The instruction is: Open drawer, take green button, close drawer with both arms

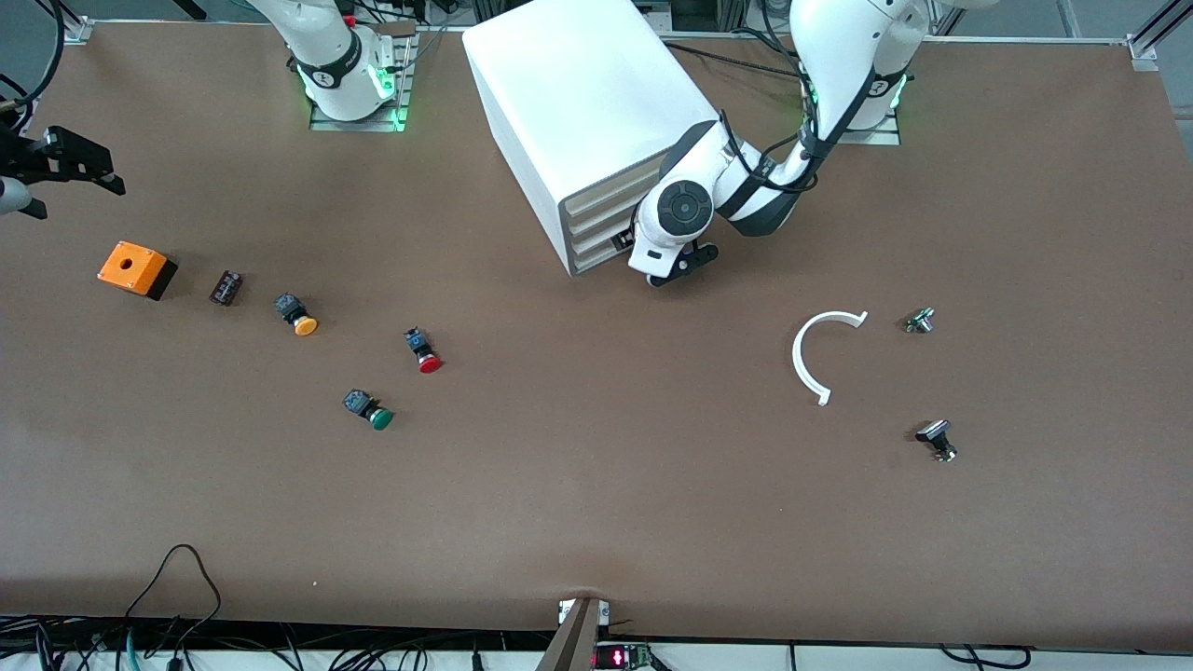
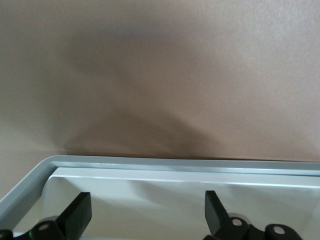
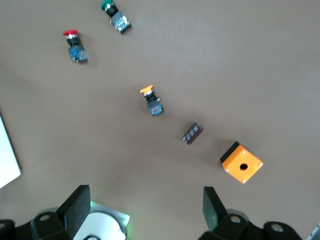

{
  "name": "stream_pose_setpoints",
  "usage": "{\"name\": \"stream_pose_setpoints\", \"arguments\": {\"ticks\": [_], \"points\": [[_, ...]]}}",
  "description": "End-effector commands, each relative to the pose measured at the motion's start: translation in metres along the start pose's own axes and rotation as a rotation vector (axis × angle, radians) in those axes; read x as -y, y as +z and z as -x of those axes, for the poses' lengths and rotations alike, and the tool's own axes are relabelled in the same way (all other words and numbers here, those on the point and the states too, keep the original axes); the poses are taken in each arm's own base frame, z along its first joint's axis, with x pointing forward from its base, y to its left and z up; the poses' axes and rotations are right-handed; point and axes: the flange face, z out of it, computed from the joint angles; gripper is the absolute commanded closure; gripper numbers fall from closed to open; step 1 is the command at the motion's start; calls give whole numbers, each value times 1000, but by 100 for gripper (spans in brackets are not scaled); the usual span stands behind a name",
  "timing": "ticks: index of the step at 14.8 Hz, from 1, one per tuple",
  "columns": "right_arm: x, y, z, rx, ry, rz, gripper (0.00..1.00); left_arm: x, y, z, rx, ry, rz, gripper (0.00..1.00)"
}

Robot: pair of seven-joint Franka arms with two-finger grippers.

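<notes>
The white cabinet (image 1: 582, 102) stands between the arms' bases, and its bottom drawer (image 1: 596, 258) looks shut. My left gripper (image 1: 676, 268) is low in front of that drawer. It is open (image 2: 147, 205), with a white grey-rimmed edge of the drawer (image 2: 150, 165) just past its fingertips. The green button (image 1: 373, 412) lies on its side on the bare table, nearer the front camera than the cabinet, and shows too in the right wrist view (image 3: 114, 15). My right gripper (image 1: 75, 191) hangs open (image 3: 146, 200) and empty, high over the right arm's end of the table.
A red-capped button (image 1: 424, 352), an orange-capped button (image 1: 298, 315), a small black part (image 1: 225, 287) and an orange box (image 1: 137, 269) lie toward the right arm's end. A white arc (image 1: 820, 354) and two small metal parts (image 1: 920, 321) (image 1: 937, 440) lie toward the left arm's end.
</notes>
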Motion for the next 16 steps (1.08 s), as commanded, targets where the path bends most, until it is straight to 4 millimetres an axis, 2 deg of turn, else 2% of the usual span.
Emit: {"name": "stream_pose_setpoints", "arguments": {"ticks": [1, 4, 6, 7, 8, 9, 11, 13, 16], "points": [[9, -23, 18, 26, 10, -36, 0, 19, -54, -36, -17, -33, 72, 0], [28, -33, 14, 29, -16, -50, 0, 44, -116, -72, -83, -4, 160, 0], [34, -33, 13, 31, -27, -59, 0, 70, -163, -96, -138, 21, 223, 0], [37, -40, 17, 17, -29, -83, 0, 85, -185, -108, -183, 55, 237, 0], [43, -59, 31, -14, -33, -110, 0, 102, -204, -119, -236, 97, 229, 0], [48, -77, 46, -36, -35, -105, 0, 117, -217, -124, -263, 143, 189, 0], [50, -106, 77, -93, -30, -77, 0, 149, -255, -130, -333, 264, 87, 0], [39, -108, 86, -109, -9, -76, 0, 190, -299, -133, -396, 397, 15, 0], [-5, -97, 94, -119, 68, -95, 0, 235, -338, -129, -422, 508, -13, 0]]}}
